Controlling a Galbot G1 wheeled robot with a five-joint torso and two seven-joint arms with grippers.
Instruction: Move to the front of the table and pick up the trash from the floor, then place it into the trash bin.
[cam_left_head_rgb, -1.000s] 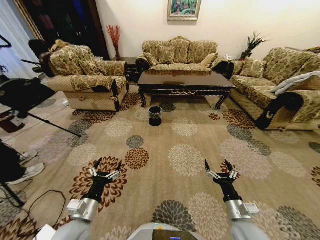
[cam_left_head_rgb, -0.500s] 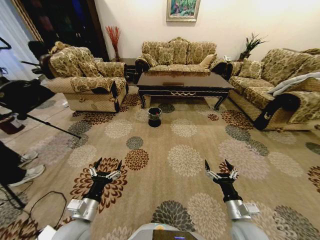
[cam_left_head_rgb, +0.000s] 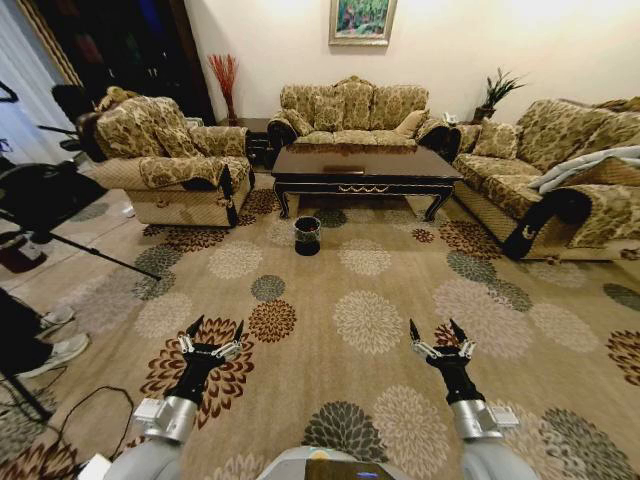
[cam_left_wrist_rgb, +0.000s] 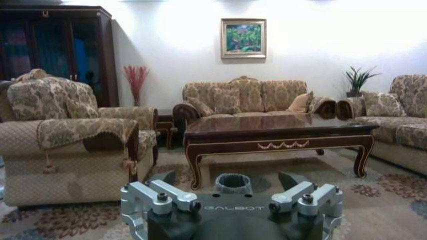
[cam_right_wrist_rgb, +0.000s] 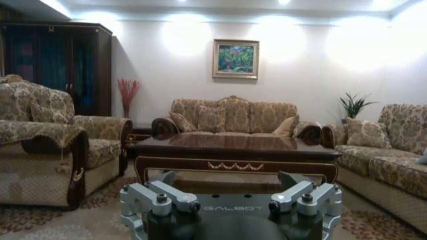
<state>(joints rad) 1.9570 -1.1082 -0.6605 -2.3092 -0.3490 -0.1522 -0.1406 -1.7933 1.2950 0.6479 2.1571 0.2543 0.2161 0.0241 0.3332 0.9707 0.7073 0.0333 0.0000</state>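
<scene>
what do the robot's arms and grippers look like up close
Both arms are alike: light grey rounded sleeves ending in silver collars, then slim black wrists. The left gripper and right gripper each have two black pointed fingers on silver metal linkages with dark bolts. The wrist views show GALBOT lettered in grey on each black gripper body.

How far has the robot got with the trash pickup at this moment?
Early stage. Nothing is picked up: left end effector and right end effector are both open and empty, held low over the tan flower-patterned carpet. The long glossy dark-brown coffee table and small black lined trash bin lie well ahead. Approach, pickup and binning remain.
</scene>
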